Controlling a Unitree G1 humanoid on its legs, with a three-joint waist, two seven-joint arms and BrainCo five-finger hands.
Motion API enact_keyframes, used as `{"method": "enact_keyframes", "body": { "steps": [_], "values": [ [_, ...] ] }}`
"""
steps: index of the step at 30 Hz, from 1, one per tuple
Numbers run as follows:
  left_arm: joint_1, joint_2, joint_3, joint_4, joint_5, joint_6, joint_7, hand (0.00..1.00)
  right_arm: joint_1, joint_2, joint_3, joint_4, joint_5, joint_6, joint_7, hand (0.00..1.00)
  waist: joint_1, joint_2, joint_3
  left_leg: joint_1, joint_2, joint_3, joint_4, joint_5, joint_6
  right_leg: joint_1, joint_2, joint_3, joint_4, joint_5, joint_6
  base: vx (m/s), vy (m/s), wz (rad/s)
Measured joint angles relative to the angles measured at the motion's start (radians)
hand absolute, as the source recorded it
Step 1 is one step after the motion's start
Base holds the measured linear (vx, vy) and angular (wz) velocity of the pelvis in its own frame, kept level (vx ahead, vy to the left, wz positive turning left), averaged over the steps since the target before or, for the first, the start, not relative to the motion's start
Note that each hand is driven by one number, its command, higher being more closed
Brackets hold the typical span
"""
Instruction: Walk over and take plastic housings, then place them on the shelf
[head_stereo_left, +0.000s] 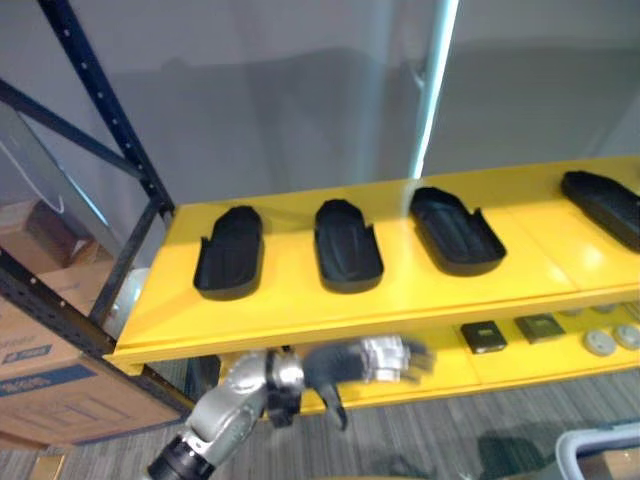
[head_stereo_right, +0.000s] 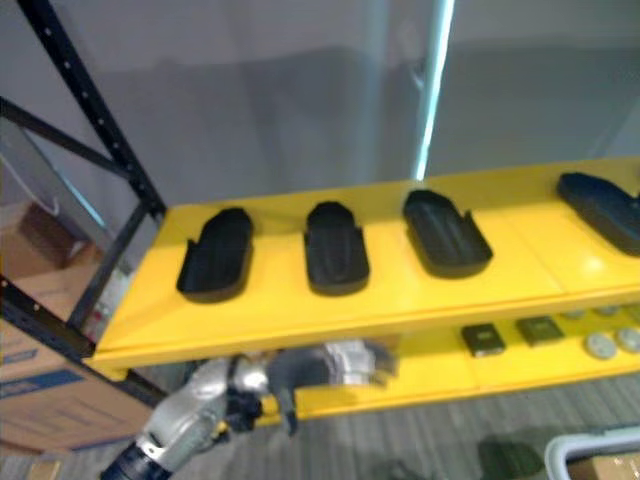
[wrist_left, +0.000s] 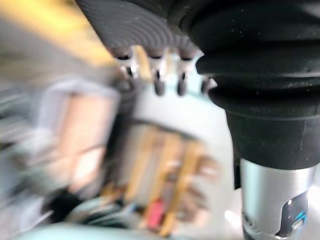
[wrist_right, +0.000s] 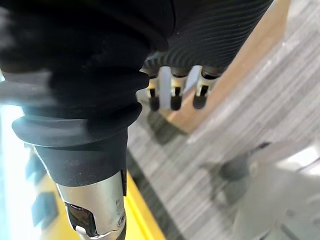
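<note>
Several black plastic housings lie in a row, hollow side up, on the upper yellow shelf (head_stereo_left: 300, 312): one at the left (head_stereo_left: 230, 252), one beside it (head_stereo_left: 347, 245), a third (head_stereo_left: 456, 230) and one at the right edge (head_stereo_left: 603, 205). My left hand (head_stereo_left: 375, 360) hangs below the shelf's front edge, open, fingers stretched out to the right and thumb down, holding nothing. Its fingers (wrist_left: 160, 82) show straight in the left wrist view. My right hand (wrist_right: 172, 95) hangs over the carpet with relaxed fingers and is empty.
A lower yellow shelf carries small dark square parts (head_stereo_left: 483, 337) and round grey ones (head_stereo_left: 600, 343). A dark blue rack upright (head_stereo_left: 110, 120) and cardboard boxes (head_stereo_left: 40, 370) stand at the left. A white bin rim (head_stereo_left: 600, 445) shows at the lower right.
</note>
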Motion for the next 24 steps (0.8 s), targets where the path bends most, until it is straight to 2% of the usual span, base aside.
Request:
{"method": "enact_keyframes", "body": {
  "steps": [1,2,5,7,8,10,11,13,14,16,18,21,22,24],
  "values": [
    [0.008,0.001,-0.025,0.072,0.075,0.026,0.005,0.00,0.000,-0.002,0.000,-0.001,0.000,0.008,0.002,0.00,0.000,-0.007,0.004,0.000,0.000,0.004,0.000,-0.002,0.003,-0.003,0.000,0.003,0.000,0.000,0.000,-0.03,0.001,-0.05],
    [0.014,0.001,-0.028,0.100,0.102,0.035,0.010,0.00,0.000,-0.003,0.001,-0.001,0.000,0.014,0.004,0.00,-0.001,-0.009,0.005,0.000,0.000,0.005,0.000,-0.003,0.003,-0.003,0.000,0.004,-0.001,0.000,0.000,-0.02,0.002,-0.05],
    [0.056,-0.004,-0.020,0.214,0.234,0.042,0.069,0.00,0.003,-0.006,0.012,-0.001,0.000,0.025,0.007,0.00,-0.003,-0.021,0.013,0.000,0.000,0.012,0.000,-0.006,0.001,-0.003,0.000,0.007,-0.008,0.001,0.000,0.01,0.007,-0.05],
    [0.096,-0.029,0.034,0.321,0.296,0.039,0.180,0.00,0.000,-0.005,0.019,-0.002,0.000,0.026,0.013,0.00,-0.002,-0.028,0.017,0.001,-0.001,0.014,0.000,-0.007,0.000,-0.002,0.000,0.008,-0.013,0.004,0.002,0.06,0.015,-0.04],
    [0.104,-0.038,0.059,0.348,0.313,0.038,0.204,0.00,0.000,-0.005,0.019,-0.002,0.000,0.026,0.016,0.00,-0.002,-0.028,0.017,0.001,-0.001,0.014,0.001,-0.007,0.000,-0.003,0.000,0.008,-0.013,0.005,0.004,0.08,0.013,0.02],
    [0.134,-0.065,0.148,0.437,0.399,0.001,0.309,0.00,-0.004,-0.005,0.019,-0.005,-0.001,0.026,0.018,0.00,-0.001,-0.036,0.023,0.001,-0.002,0.015,0.001,-0.007,0.000,-0.001,0.000,0.006,-0.015,0.010,0.011,0.05,0.006,0.04],
    [0.139,-0.067,0.167,0.458,0.420,-0.015,0.332,0.00,-0.007,-0.005,0.019,-0.006,-0.001,0.026,0.018,0.00,0.001,-0.039,0.025,0.001,-0.002,0.015,0.001,-0.007,0.000,0.000,0.000,0.006,-0.016,0.010,0.011,0.00,0.000,0.00],
    [0.155,-0.074,0.228,0.550,0.514,-0.088,0.416,0.00,-0.023,-0.003,0.019,-0.009,0.000,0.026,0.018,0.00,0.002,-0.049,0.034,0.014,-0.004,0.017,0.003,-0.007,0.000,0.019,-0.001,0.001,-0.026,0.010,0.011,0.01,-0.001,0.02],
    [0.158,-0.078,0.243,0.574,0.529,-0.097,0.429,0.00,-0.023,-0.003,0.019,-0.008,0.000,0.026,0.018,0.00,0.003,-0.052,0.039,0.021,-0.004,0.018,0.003,-0.007,0.000,0.029,-0.001,-0.001,-0.030,0.010,0.011,0.01,-0.007,0.05],
    [0.168,-0.116,0.311,0.696,0.580,-0.148,0.509,0.00,-0.022,-0.002,0.019,-0.008,0.000,0.026,0.019,0.00,0.010,-0.053,0.040,0.027,-0.004,0.020,0.002,-0.007,0.000,0.042,-0.001,-0.008,-0.036,0.010,0.010,0.00,-0.010,0.04],
    [0.174,-0.155,0.371,0.804,0.585,-0.168,0.583,0.00,-0.021,-0.001,0.019,-0.008,0.000,0.026,0.021,0.00,0.011,-0.052,0.044,0.037,-0.004,0.021,0.002,-0.007,0.000,0.052,-0.001,-0.008,-0.037,0.010,0.010,0.00,0.000,0.00],
    [0.183,-0.192,0.485,0.907,0.484,-0.177,0.682,0.00,-0.021,0.003,0.019,-0.007,0.000,0.026,0.022,0.00,0.014,-0.050,0.046,0.042,-0.003,0.021,0.001,-0.007,0.000,0.059,0.000,-0.009,-0.038,0.011,0.011,-0.03,-0.011,-0.01],
    [0.185,-0.212,0.553,0.951,0.418,-0.177,0.749,0.00,-0.019,0.010,0.019,-0.007,0.000,0.027,0.022,0.00,0.016,-0.057,0.051,0.056,-0.003,0.022,0.001,-0.007,0.000,0.069,0.000,-0.009,-0.037,0.010,0.012,-0.07,-0.021,-0.04],
    [0.188,-0.221,0.594,0.976,0.382,-0.180,0.818,0.00,-0.019,0.019,0.020,-0.006,0.000,0.027,0.022,0.00,0.016,-0.056,0.050,0.055,-0.003,0.023,0.000,-0.007,0.000,0.071,0.000,-0.009,-0.037,0.009,0.009,-0.06,-0.015,-0.04]
  ]
}}
